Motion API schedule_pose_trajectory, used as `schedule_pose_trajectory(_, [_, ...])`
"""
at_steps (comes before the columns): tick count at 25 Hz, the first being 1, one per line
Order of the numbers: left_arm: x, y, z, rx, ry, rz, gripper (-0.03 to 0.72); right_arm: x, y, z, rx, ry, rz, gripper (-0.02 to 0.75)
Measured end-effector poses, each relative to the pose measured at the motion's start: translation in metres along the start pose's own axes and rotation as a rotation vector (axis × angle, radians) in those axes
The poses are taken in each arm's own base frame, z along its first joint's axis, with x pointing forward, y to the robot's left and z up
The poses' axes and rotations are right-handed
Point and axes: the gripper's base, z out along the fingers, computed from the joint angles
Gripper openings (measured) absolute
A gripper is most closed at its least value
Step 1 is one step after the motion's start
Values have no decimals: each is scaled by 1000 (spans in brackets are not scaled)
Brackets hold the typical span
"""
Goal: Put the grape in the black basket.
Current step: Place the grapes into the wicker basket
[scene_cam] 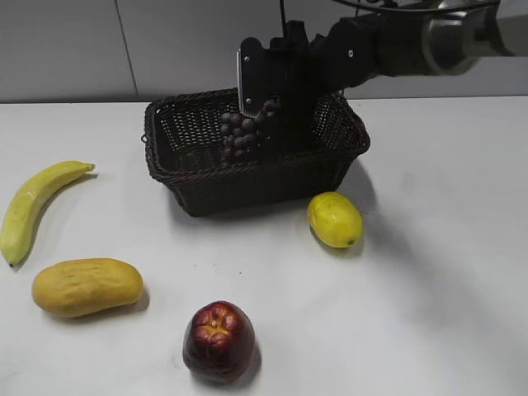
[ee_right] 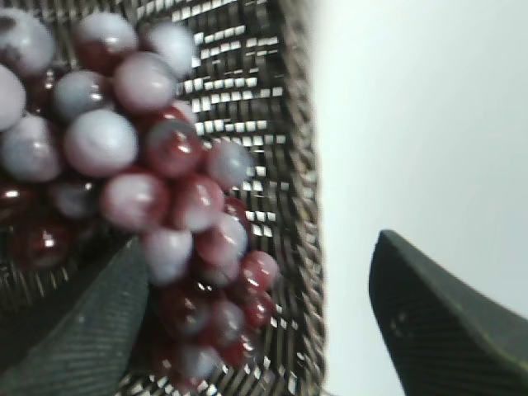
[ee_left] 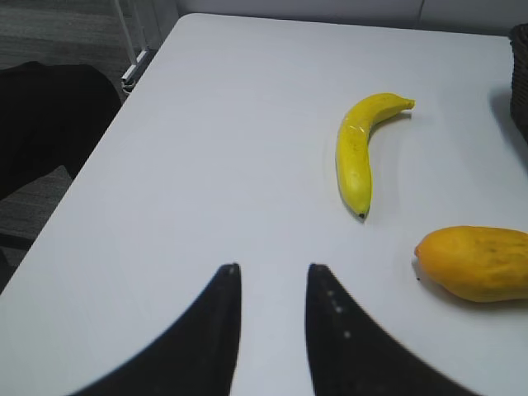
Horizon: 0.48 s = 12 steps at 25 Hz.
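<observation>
The grape bunch (scene_cam: 239, 132), dark red-purple and glossy, hangs inside the black basket (scene_cam: 262, 183), below its rim, beside my right gripper (scene_cam: 266, 87). In the right wrist view the grapes (ee_right: 132, 165) lie against the left finger, over the basket's woven wall (ee_right: 289, 165). The right gripper (ee_right: 260, 239) has its fingers wide apart and does not clamp the bunch. My left gripper (ee_left: 272, 272) is open and empty over bare table; it is out of the exterior view.
On the white table are a lemon (scene_cam: 334, 219) just in front of the basket, a dark red apple (scene_cam: 219, 341), a mango (scene_cam: 87, 286) (ee_left: 478, 262) and a banana (scene_cam: 33, 206) (ee_left: 359, 148). The table's left edge (ee_left: 99, 140) is near the left gripper.
</observation>
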Motion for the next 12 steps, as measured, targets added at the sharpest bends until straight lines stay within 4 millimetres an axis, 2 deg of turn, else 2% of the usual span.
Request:
schedule_pose_trajectory(8, [0,0,0,0,0,0,217,-10,-21,-44,-129,30,117,599])
schedule_pose_trajectory(12, [0,0,0,0,0,0,217,-15,-40,-70,-107,21,302,583])
